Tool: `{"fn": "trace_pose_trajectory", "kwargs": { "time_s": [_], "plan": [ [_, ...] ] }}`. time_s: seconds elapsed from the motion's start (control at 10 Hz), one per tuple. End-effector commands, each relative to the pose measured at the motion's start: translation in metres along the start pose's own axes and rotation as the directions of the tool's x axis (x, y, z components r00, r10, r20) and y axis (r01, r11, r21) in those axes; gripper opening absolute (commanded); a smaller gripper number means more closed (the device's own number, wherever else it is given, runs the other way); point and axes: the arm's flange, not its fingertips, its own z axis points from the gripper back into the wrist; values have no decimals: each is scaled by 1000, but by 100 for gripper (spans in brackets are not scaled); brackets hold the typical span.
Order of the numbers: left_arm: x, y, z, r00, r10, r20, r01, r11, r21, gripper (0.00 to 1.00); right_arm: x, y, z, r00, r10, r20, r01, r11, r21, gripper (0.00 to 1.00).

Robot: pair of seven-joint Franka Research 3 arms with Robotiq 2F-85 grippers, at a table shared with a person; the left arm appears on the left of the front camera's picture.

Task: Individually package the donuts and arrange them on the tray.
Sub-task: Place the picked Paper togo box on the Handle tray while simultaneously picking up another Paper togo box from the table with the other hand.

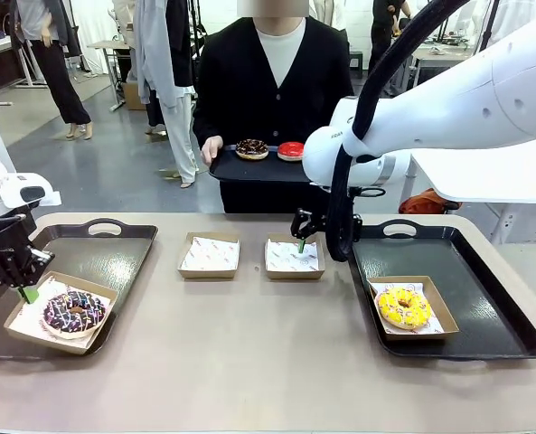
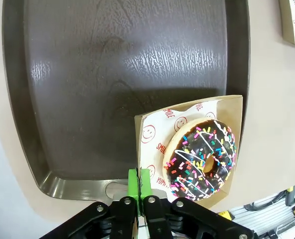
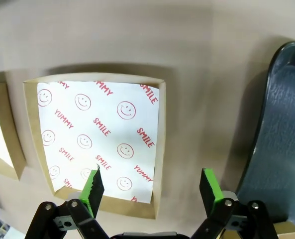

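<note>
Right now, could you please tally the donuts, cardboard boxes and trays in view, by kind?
Donuts: 4: sprinkled chocolate donut, yellow donut, dark donut, red donut.
Boxes: 4: left tray's box, right tray's box, first empty box, second empty box.
Trays: 3: left tray, right tray, person's tray.
Total: 11

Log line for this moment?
left gripper: shut on edge of box holding sprinkle donut, left tray | right gripper: open over empty box | yellow donut: boxed, right tray | person's tray: red donut, chocolate donut

White arm (image 1: 493,90), black green-padded gripper (image 3: 152,178)
</note>
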Motion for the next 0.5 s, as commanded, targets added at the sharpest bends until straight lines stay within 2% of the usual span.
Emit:
{"fn": "trace_pose_trajectory", "kwargs": {
  "time_s": [0.0, 0.4],
  "plan": [
    [-9, -8, -14, 1000, 23, 2, -23, 1000, -18, 1, 6, 7, -5, 999, -19, 43, 21, 999, -38, 100],
    [-1, -9, -22, 998, 64, 19, -63, 997, -44, 1, 10, 9, -6, 998, -27, 52, 29, 998, -51, 100]
  ]
}}
